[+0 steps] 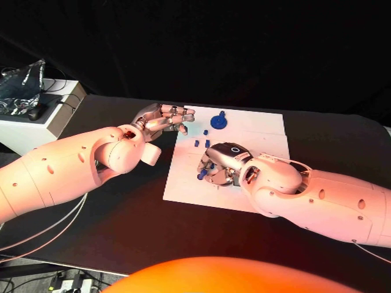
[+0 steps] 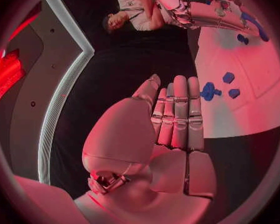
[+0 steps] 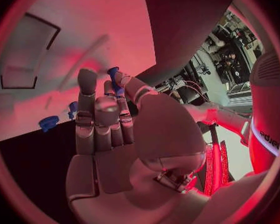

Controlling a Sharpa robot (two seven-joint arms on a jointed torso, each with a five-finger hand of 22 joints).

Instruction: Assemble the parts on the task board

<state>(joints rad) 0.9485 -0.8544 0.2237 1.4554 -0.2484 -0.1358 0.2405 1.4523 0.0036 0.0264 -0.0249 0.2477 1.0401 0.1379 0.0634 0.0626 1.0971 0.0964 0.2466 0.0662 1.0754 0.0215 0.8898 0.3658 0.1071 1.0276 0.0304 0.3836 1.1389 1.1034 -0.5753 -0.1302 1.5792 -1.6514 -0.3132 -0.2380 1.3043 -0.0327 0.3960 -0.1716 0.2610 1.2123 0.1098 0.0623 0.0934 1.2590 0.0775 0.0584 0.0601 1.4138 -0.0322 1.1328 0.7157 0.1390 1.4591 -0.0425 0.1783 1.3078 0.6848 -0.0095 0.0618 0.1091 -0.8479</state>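
Right hand (image 1: 220,163) above the task board (image 1: 266,131), pinching a small blue part (image 1: 201,174).

Seen mid-frame in the head view, with that part between thumb and fingers (image 3: 118,84) in the right wrist view. Left hand (image 1: 165,119) just off the board's upper left corner, fingers (image 2: 177,114) straight and together, holding nothing. Round blue part (image 1: 219,121) lying near the board's top edge; three tiny blue parts (image 1: 201,143) just below it, apart from both hands.
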